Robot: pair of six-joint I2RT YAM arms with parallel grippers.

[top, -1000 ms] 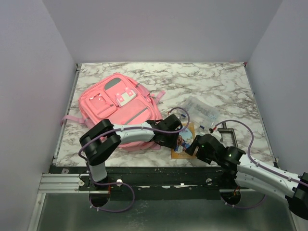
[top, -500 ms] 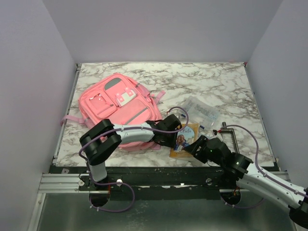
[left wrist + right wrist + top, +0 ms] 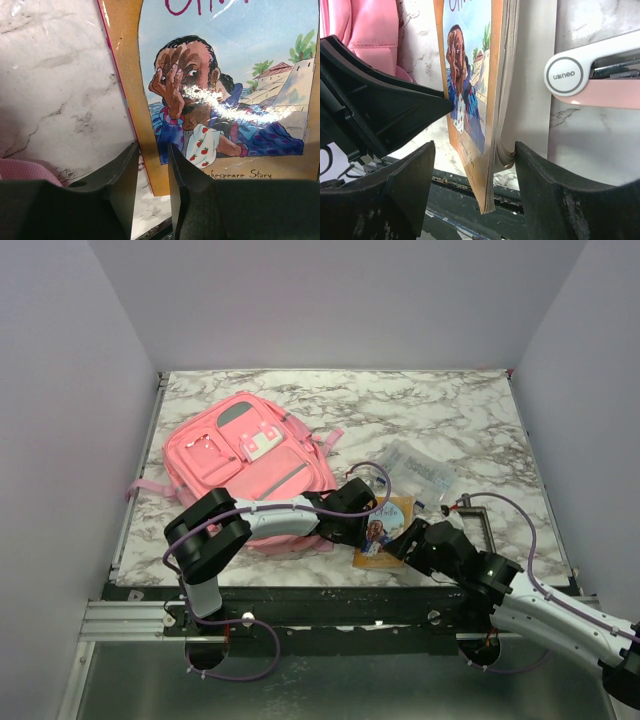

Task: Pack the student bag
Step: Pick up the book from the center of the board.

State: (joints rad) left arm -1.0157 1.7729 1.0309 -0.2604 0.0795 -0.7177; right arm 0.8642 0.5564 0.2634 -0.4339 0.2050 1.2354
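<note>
Beside student bag (image 3: 240,465), picture book (image 3: 383,530), clear pouch (image 3: 420,472)

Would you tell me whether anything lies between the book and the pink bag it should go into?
Only the left gripper and its wrist lie between the book and the bag's near right corner, fingertips at the book's bag-side edge. Nothing else shows in that gap. From above, no open zip shows on the bag.

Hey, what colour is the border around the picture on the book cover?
Orange-tan, on the book; clearest in the left wrist view.
</note>
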